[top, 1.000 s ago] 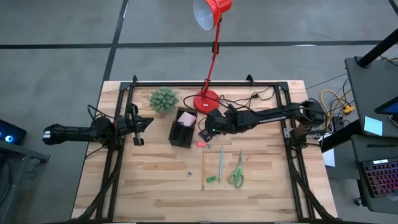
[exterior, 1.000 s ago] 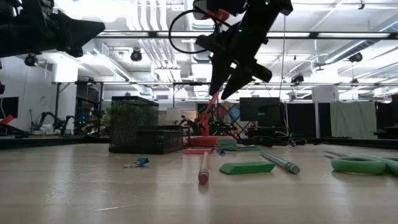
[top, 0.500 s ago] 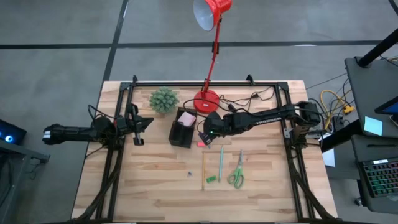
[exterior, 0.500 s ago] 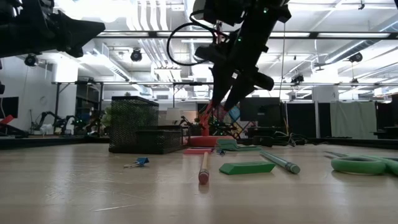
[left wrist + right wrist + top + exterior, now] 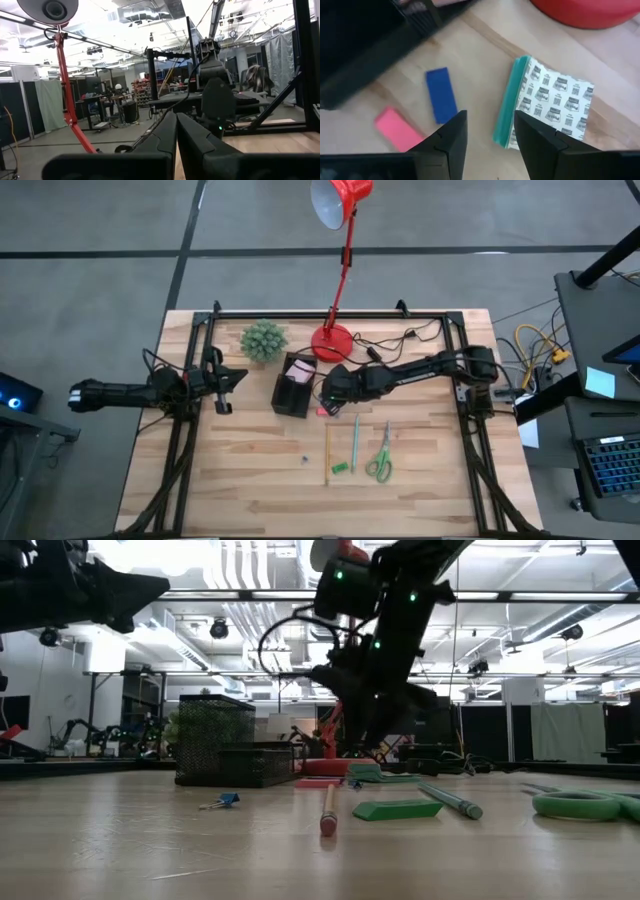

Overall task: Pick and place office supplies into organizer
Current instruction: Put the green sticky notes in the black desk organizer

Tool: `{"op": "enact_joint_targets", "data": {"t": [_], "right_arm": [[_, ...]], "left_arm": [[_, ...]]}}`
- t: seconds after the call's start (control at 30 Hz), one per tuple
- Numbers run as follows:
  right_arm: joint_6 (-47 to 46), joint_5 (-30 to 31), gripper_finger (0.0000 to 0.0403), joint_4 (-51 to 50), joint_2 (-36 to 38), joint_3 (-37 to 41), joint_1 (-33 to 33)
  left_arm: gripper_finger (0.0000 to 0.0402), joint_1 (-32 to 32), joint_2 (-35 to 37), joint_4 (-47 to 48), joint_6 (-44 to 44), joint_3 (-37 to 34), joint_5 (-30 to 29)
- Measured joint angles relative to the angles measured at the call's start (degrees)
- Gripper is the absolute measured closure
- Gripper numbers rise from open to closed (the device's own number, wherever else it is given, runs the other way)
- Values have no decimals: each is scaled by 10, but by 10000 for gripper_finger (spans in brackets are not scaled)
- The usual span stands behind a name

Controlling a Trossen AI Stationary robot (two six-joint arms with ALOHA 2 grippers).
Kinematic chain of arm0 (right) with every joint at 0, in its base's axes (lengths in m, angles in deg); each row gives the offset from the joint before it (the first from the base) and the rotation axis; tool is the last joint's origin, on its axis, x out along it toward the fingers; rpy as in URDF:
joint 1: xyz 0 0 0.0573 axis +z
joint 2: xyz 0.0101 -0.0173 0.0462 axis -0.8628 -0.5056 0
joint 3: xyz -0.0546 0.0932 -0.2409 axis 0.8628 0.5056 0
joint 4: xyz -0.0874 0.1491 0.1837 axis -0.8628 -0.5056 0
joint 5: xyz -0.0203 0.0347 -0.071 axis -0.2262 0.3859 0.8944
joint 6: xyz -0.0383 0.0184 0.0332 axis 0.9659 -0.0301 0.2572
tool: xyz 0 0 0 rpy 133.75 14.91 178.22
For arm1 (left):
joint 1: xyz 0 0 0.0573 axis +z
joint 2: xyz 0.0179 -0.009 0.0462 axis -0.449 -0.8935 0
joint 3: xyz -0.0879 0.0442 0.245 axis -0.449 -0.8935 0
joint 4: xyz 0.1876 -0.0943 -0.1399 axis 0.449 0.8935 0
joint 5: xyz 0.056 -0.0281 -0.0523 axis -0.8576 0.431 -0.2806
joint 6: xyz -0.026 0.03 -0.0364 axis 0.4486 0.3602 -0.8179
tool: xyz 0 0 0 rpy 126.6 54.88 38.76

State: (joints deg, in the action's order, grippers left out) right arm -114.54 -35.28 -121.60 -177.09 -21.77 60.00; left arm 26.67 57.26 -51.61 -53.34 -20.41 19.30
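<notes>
The left gripper (image 5: 222, 379) waited at the tabletop's (image 5: 250, 480) left edge, well apart from the work, its fingers pressed together in its own wrist view. Just right of it stood the organizer (image 5: 294, 391), black, with a pink sticky-note pad (image 5: 300, 370) already showing in its rear compartment.

Over the previous second the right gripper (image 5: 326, 392) had travelled leftward and dropped: in the low view it had hung well above the tabletop, and now it sat close over the items beside the organizer. Its fingers (image 5: 445, 137) stood apart, holding nothing, and around them the wrist view showed the white dotted pad (image 5: 547, 102) with its green edge, a small blue piece (image 5: 441, 95) and a pink piece (image 5: 397, 129) lying flat on the wood. I judged this a descent toward the dotted pad, with closing not yet begun.

Nearer the front, the yellow pencil (image 5: 327, 452), green pen (image 5: 354, 442) and green-handled scissors (image 5: 380, 454) lay untouched.
</notes>
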Motion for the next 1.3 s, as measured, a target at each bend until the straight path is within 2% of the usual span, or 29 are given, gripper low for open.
{"op": "enact_joint_targets", "data": {"t": [0.33,0.97,1.3], "right_arm": [[2,30,251,-3,-39,0,-12],[0,30,286,-11,-38,0,-14],[0,30,330,-13,-38,0,-16]], "left_arm": [[402,0,0,3,0,0,0],[402,0,0,3,0,0,0],[402,0,0,3,0,0,0]]}}
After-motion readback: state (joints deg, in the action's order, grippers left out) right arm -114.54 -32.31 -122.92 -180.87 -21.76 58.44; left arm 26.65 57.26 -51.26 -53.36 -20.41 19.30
